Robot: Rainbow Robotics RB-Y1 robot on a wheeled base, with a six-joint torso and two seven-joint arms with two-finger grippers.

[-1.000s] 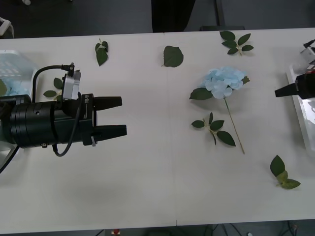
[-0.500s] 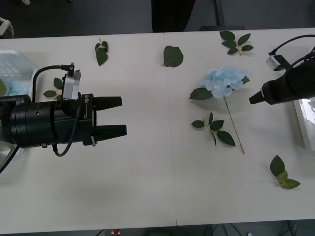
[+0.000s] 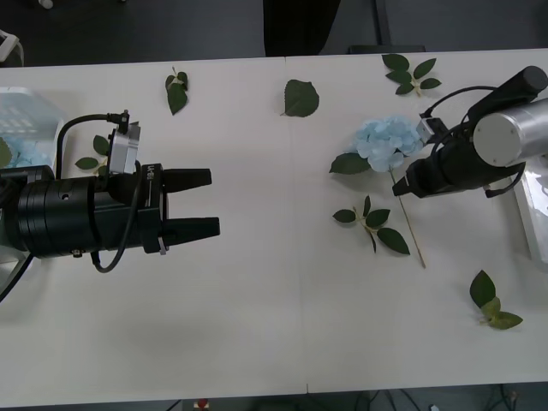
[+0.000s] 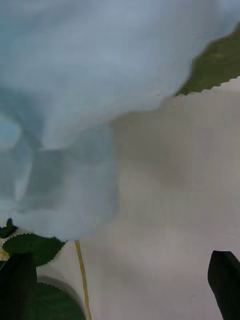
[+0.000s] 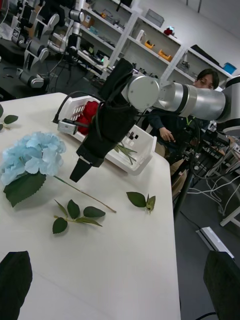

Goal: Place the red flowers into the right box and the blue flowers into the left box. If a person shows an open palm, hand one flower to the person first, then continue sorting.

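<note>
Left gripper point(image 3: 205, 202) hovers over the table's point(image 3: 257, 325) left half, fingers spread, nothing held. Blue flower point(image 3: 390, 140) lies flat right of centre. Right gripper point(image 3: 401, 188), fingers apart, tips low just beside its stem, directly below the head.
</note>
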